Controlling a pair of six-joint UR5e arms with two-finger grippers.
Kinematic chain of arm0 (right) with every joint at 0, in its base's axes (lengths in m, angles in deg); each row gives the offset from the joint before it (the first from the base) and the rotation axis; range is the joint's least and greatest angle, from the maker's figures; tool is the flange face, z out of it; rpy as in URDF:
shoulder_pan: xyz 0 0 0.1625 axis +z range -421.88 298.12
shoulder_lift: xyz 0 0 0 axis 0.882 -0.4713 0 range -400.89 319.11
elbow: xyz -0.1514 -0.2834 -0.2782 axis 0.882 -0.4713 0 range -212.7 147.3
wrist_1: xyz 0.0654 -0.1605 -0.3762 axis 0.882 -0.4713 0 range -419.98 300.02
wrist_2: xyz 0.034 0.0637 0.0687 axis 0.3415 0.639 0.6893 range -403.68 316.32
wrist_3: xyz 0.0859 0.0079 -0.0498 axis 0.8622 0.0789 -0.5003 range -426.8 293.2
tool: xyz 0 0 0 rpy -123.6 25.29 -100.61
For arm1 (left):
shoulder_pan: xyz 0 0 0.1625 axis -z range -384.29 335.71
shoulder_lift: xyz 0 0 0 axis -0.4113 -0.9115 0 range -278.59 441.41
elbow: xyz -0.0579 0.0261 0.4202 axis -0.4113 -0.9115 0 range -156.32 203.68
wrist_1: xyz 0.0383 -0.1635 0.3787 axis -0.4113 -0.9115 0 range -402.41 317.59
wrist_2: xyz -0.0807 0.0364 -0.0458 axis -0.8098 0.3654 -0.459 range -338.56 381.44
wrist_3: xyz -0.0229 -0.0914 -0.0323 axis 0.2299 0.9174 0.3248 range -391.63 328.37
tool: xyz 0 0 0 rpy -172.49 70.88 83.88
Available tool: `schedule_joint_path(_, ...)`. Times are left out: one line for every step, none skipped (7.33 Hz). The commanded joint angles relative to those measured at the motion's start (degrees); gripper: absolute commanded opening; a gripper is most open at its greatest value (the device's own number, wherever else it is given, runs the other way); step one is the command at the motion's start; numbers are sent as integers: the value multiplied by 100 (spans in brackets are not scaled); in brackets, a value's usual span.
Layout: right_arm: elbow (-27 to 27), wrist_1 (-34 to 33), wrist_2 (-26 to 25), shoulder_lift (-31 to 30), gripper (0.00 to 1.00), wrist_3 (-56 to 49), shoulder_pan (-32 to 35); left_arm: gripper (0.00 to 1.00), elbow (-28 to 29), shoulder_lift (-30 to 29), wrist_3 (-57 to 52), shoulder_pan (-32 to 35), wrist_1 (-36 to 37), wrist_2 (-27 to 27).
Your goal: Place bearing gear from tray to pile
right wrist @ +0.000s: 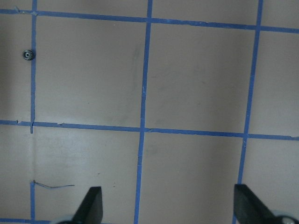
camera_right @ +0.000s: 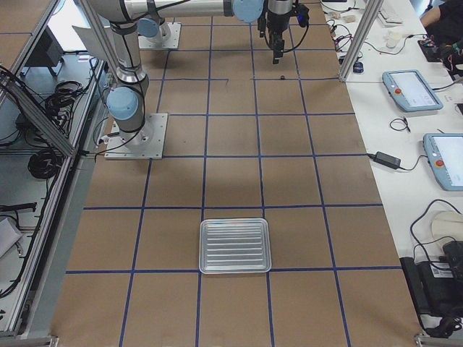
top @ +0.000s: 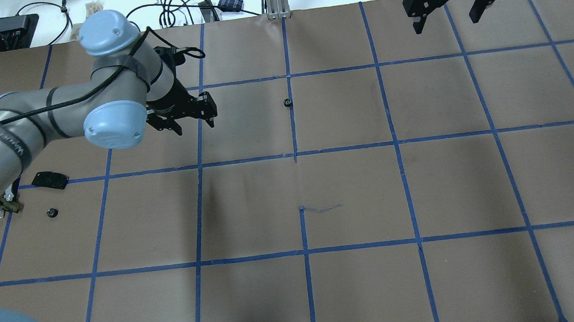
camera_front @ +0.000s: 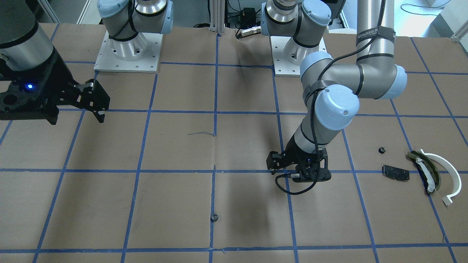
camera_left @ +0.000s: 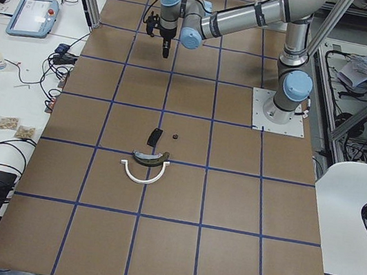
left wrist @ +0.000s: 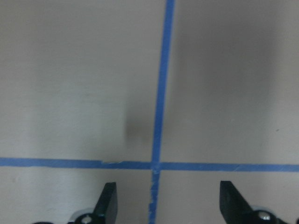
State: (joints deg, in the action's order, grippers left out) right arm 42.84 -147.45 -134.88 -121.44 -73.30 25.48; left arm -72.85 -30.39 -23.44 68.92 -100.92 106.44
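The bearing gear [camera_front: 214, 217], small, black and toothed, lies alone on a blue tape line at mid-table; it also shows in the overhead view [top: 287, 102] and the right wrist view [right wrist: 28, 54]. The pile sits at the robot's far left: a white arc [camera_front: 451, 175], an olive-green and white piece [camera_front: 426, 170], a black plate [camera_front: 395, 172] and a small black round part [camera_front: 382, 149]. My left gripper [top: 194, 126] hangs low between pile and gear, open and empty [left wrist: 170, 205]. My right gripper [top: 446, 23] is raised at the right, open and empty [right wrist: 170, 207].
A silver ribbed tray [camera_right: 234, 246] lies near the table's right end and looks empty. The brown paper table cover [top: 351, 197] carries a blue tape grid. The two arm bases [camera_front: 128, 51] stand at the robot's edge of the table.
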Motion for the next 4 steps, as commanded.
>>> schedule_joint_path(13, 55, -64, -127, 100, 305, 35, 81, 1184, -935, 787, 836, -239, 261)
schedule_joint_path(109, 99, -73, -136, 100, 315, 36, 84, 1668, -1340, 1251, 1030, -310, 376)
schedule_joint_path(362, 108, -55, -328, 100, 316, 36, 88, 2047, -1666, 1664, 1233, -319, 369)
schedule_joint_path(617, -14, -38, -547, 100, 333, 36, 88, 2286, -1930, 1955, 1435, -319, 334)
